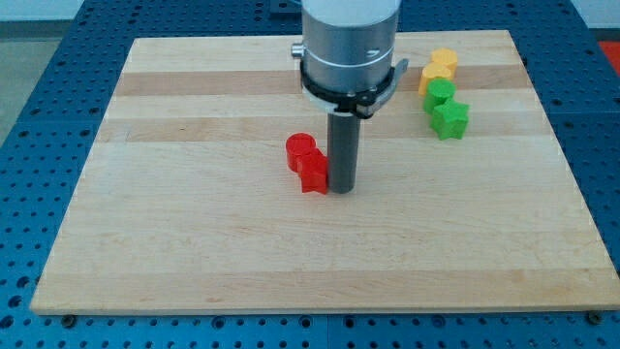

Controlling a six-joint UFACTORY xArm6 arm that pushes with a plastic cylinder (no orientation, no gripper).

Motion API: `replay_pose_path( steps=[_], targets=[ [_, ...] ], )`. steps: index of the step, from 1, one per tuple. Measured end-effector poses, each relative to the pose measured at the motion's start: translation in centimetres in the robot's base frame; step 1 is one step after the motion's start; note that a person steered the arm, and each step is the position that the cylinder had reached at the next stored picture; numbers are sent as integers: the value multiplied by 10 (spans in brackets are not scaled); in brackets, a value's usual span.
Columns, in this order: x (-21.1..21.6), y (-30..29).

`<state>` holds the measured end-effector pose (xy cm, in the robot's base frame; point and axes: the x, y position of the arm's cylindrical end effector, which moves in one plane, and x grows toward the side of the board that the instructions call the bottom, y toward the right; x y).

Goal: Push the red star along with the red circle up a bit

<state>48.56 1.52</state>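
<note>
- Sitting mid-board on the pale wooden table top (194, 242): small red star-shaped block (313, 174), with the small red cylinder (circle) block (301, 149) touching it on its upper-left side. The pair reads as one cluster.
- My tip (343, 189), lower end of the dark straight rod, is right beside the star's right edge, touching or nearly so; can't tell which from this angle.
- No fingers on this rig, so no open/closed state to report. Rod only, contact by pushing.
- Handling judgement: both blocks look light, rigid, solid, likely plastic or painted wood. They should slide easily on smooth wood and won't deform or break.
- Risk: the star's points give uneven contact faces, so an off-centre push will spin it rather than translate it. The round block will roll off the star's face sideways if the push line isn't through both.
- Contact choice: tip is currently on the right side, wrong face for an upward shove. It probably needs to come round to the star's bottom edge, then push toward the view's top, with the line aimed slightly left through the circle.
- Bystanders, well apart at the view's upper right: two yellow blocks (439, 70) and, just below them, a green round block (441, 93) and green star block (450, 118). Not in the push path.
</note>
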Motion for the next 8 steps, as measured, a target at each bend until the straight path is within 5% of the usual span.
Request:
replay_pose_path(
  steps=[8],
  targets=[
    [31,-47]
  ],
)
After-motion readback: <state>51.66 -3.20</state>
